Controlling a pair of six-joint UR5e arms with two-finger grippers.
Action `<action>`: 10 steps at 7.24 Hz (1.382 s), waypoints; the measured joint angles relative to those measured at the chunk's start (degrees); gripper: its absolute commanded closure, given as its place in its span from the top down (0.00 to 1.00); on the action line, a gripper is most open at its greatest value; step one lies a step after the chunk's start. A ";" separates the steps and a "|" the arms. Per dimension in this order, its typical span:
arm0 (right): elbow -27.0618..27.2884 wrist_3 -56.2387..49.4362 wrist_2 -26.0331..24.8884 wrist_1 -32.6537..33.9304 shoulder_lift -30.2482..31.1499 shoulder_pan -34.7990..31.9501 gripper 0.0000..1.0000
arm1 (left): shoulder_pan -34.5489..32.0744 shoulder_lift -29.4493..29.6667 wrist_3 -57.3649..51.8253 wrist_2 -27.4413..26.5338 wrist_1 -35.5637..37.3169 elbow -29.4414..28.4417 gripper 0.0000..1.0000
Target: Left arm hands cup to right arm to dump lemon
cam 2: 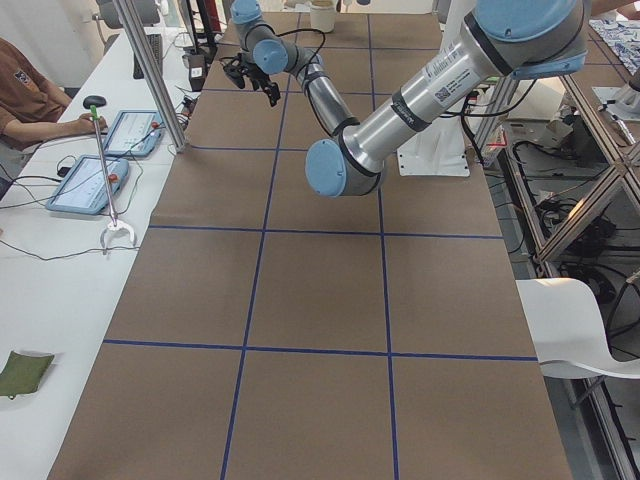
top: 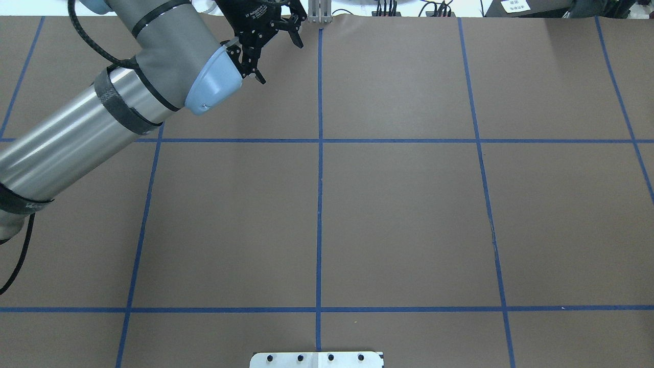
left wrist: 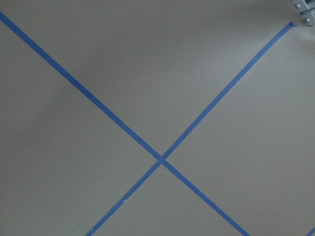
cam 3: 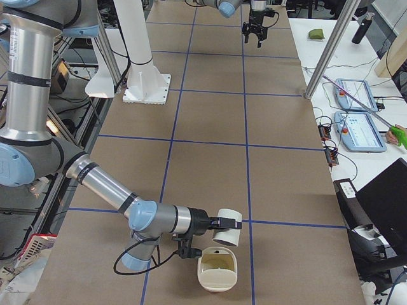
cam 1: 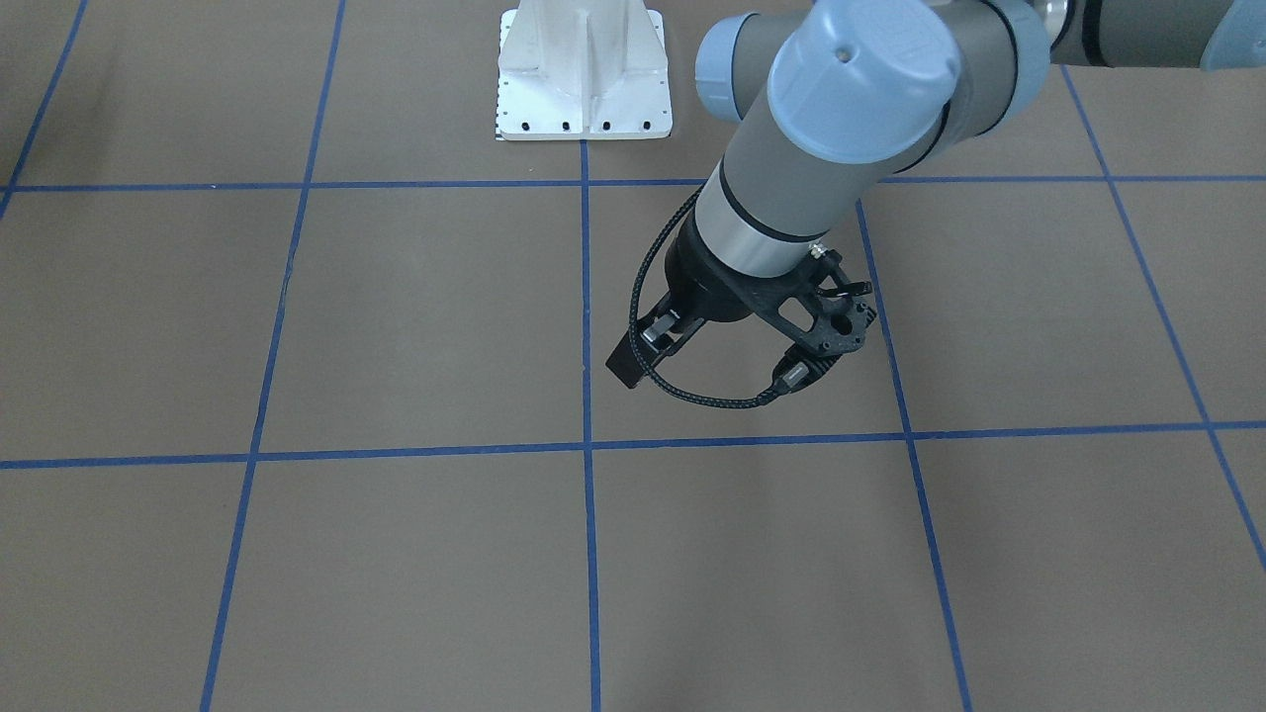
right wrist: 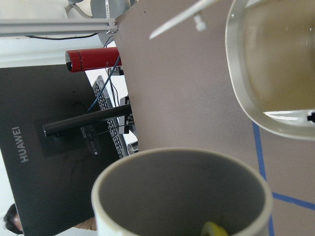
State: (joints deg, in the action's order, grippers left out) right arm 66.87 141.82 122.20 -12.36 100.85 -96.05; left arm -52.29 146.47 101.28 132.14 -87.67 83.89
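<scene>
The cream-white cup [cam 3: 227,235] lies tipped on its side at the tip of my right arm [cam 3: 159,219], above the table near its right end. The right wrist view looks into its grey inside [right wrist: 182,187], and the yellow-green lemon [right wrist: 212,229] sits at the lower rim. A cream bowl [cam 3: 217,270] stands right below the cup's mouth and also shows in the right wrist view [right wrist: 241,98]. The right gripper's fingers are closed on the cream-white cup. My left gripper [cam 1: 648,351] is open and empty, far away over the table's far side [cam 3: 255,38].
The white robot pedestal [cam 1: 584,79] stands at the table's near-robot edge. Operator tablets [cam 3: 359,121] lie on a side bench. A red cylinder [right wrist: 93,59] and a black monitor [right wrist: 44,147] stand beyond the table's right end.
</scene>
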 measured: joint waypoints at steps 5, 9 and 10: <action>-1.77 14.69 1.13 -0.03 -0.13 -3.62 0.04 | -0.43 1.37 -0.03 -0.77 0.06 -0.05 1.00; -2.64 19.14 2.11 -0.03 -1.59 -4.90 0.04 | -0.36 2.00 -0.03 -1.79 0.19 -0.16 1.00; -2.67 19.77 2.13 -0.03 -2.02 -5.11 0.05 | -0.36 2.22 -0.03 -1.88 0.33 -0.16 1.00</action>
State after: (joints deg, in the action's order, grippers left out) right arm 64.20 161.59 124.33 -12.39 98.84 -101.16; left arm -52.65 148.68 101.25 130.26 -87.34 83.73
